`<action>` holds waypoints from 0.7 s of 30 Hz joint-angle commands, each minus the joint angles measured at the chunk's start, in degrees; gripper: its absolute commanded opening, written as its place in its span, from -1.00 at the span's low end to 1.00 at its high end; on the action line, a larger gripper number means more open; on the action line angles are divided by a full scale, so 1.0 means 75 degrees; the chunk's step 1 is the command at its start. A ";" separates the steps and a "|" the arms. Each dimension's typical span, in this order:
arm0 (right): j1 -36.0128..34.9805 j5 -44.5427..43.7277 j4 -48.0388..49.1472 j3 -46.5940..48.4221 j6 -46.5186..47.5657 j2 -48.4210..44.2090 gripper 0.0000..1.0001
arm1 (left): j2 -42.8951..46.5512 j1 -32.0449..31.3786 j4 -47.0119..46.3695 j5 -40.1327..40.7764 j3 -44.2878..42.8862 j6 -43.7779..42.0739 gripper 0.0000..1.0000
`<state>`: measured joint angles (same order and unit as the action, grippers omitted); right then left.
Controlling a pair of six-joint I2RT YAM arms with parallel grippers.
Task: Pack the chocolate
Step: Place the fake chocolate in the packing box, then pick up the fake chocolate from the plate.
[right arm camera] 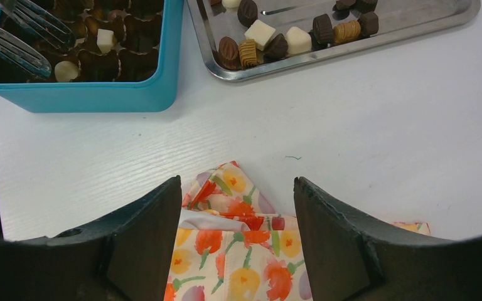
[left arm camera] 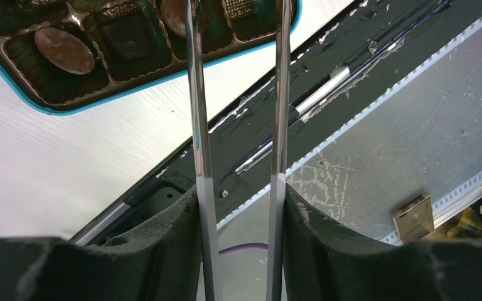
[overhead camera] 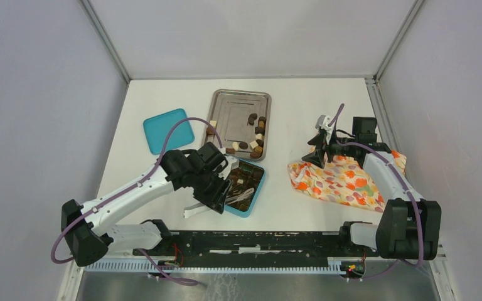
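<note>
White table top [overhead camera: 163, 100], matte, boxed in by plain grey walls [overhead camera: 37, 94] on 3 sides; a black rail with the 2 arm bases runs along the near edge. A steel tray [overhead camera: 235, 110] sits mid-table, with a teal lid [overhead camera: 168, 130] lying flat to its left and the open teal box [right arm camera: 81, 97] just beside its near edge. An orange floral cloth [overhead camera: 345, 182] lies crumpled on the right side, well apart from the box. The chocolate [right arm camera: 270, 41] is split between 2 places: loose dark, mid-brown and cream pieces are strung along the tray's right and near edges, and others are seated in the box's dark compartments, 1 oval brown piece showing clearly in the left wrist view. The left gripper [left arm camera: 240, 194] hangs over the near-left part of the box, its fingers pressed against the outer faces of metal tongs [left arm camera: 198, 125] and holding them. The 2 tong blades stand apart, their tips over the compartments; I cannot tell if the tips touch a piece. The right gripper [right arm camera: 237, 188] is poised over the cloth's far-left corner, fingers spread wide with nothing between them.
</note>
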<state>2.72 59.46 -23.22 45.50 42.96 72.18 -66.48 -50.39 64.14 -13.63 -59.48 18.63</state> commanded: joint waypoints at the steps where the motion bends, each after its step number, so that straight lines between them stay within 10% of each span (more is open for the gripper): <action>1: -0.0046 0.0028 0.0063 0.0118 0.0108 0.0020 0.43 | 0.0208 -0.0034 -0.0267 0.0014 -0.0062 0.0127 0.00; 21: -0.0046 0.0046 0.0063 0.0120 0.0108 0.0015 0.43 | 0.0593 0.0015 -0.1530 0.1146 -0.0870 0.0601 -0.17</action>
<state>2.70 59.46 -23.22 45.50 42.96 72.18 -63.35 -50.39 61.10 -8.97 -61.56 20.51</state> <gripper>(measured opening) 0.716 0.425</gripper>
